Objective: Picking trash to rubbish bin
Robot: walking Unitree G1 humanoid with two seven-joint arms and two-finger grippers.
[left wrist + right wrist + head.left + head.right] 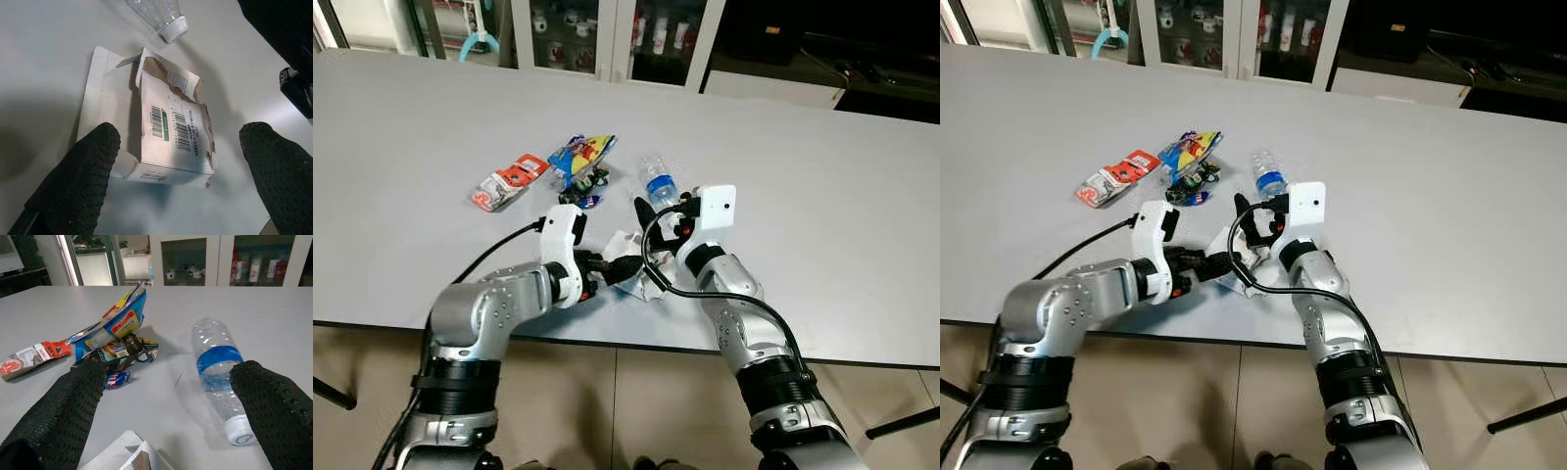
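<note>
Our left gripper (178, 171) is spread wide around the torn box (168, 134) at center frame, nothing grasped yet. Right gripper (166, 396) is also open, hovering by the bottle (220, 374). Box looks flimsy, so it could crumple or slide, and our arms might bump.

a wide pale grey tabletop (862, 225) runs across the scene, its near edge standing over a floor of beige tiles (636, 401). behind its far edge stand white-framed glass-door cabinets (607, 34) with mugs and small red-and-white containers on their shelves, and to the right of them lies a dark surface (871, 69) with cables on it. a light blue hose or handle (478, 41) shows behind the glass at the far left, and thin dark legs (901, 423) reach across the floor at the lower right and lower left corners.
</note>
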